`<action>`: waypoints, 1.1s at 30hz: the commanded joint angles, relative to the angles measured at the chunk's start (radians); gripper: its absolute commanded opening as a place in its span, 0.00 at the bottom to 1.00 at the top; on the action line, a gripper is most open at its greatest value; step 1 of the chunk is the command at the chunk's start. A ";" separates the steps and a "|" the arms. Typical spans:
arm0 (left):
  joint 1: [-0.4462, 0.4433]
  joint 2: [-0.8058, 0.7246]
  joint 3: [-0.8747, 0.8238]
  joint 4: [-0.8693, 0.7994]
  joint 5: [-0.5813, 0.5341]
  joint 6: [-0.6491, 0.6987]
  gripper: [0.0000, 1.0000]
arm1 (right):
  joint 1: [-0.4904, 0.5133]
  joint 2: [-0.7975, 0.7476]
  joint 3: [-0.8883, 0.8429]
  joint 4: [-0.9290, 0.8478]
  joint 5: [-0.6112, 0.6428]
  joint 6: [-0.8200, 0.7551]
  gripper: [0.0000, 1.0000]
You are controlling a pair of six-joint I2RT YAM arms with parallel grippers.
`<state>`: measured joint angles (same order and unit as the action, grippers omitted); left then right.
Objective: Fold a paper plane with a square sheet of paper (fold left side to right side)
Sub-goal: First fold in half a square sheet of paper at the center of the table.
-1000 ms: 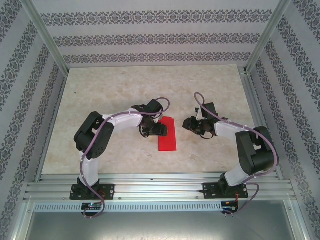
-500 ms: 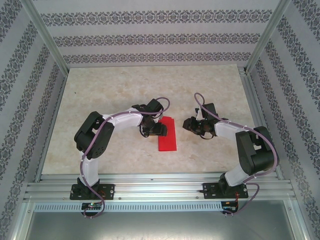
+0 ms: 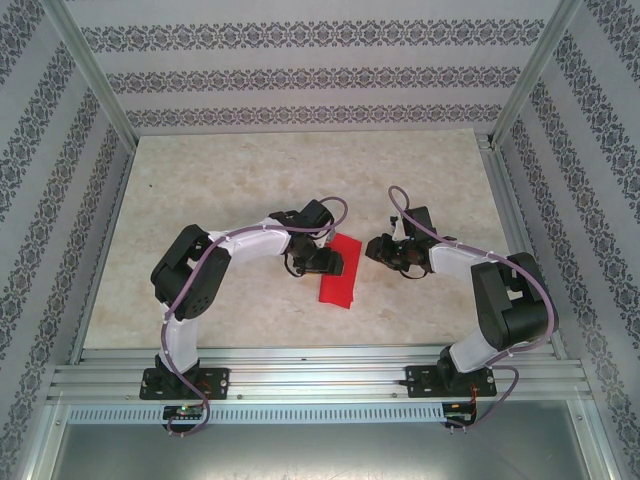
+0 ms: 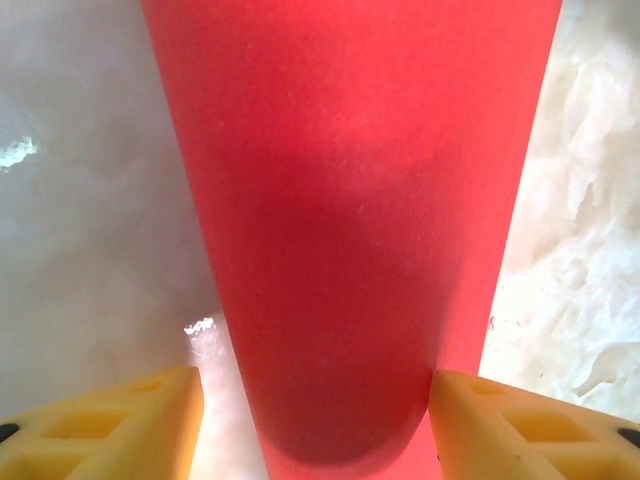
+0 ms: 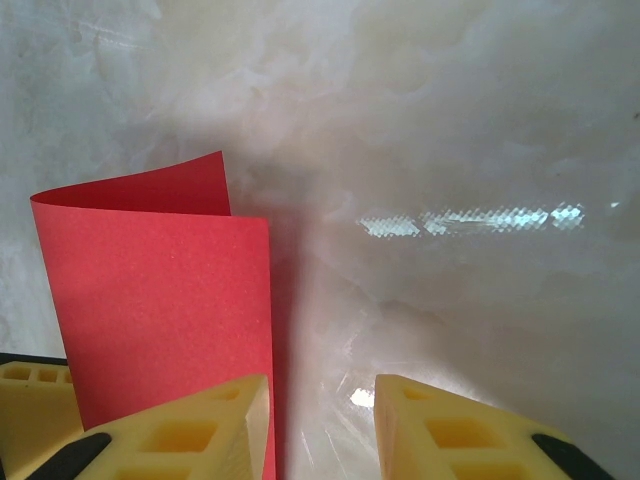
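The square sheet of paper lies on the table as a bright red folded rectangle, its far end tilted to the right. My left gripper hangs over its left part. In the left wrist view the red paper runs up the middle, and the left gripper stands open astride it; the right fingertip meets the paper's edge and the other is clear of it. My right gripper is just right of the sheet. It is open over bare table, the paper at its left finger with one layer curling up.
The marble-patterned tabletop stretches behind and to both sides of the arms. Patterned walls and an aluminium frame enclose it.
The paper has swung from lying straight to tilted, its far end now further right. The left gripper has shifted slightly right with it. The right arm has barely moved.
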<state>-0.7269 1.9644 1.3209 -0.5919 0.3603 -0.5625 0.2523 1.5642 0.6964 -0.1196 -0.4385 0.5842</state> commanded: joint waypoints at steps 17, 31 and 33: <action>0.061 0.007 -0.032 0.116 0.016 -0.085 0.51 | -0.007 -0.008 -0.006 0.006 -0.010 -0.004 0.33; 0.058 -0.004 -0.051 0.065 0.071 0.034 0.51 | -0.008 0.003 0.000 0.000 -0.011 -0.008 0.33; 0.058 -0.002 -0.051 0.061 0.075 0.043 0.51 | -0.008 0.004 0.000 0.000 -0.010 -0.009 0.33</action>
<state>-0.6743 1.9659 1.2797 -0.5167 0.4141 -0.5743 0.2523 1.5642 0.6964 -0.1207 -0.4385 0.5838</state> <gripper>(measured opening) 0.505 0.332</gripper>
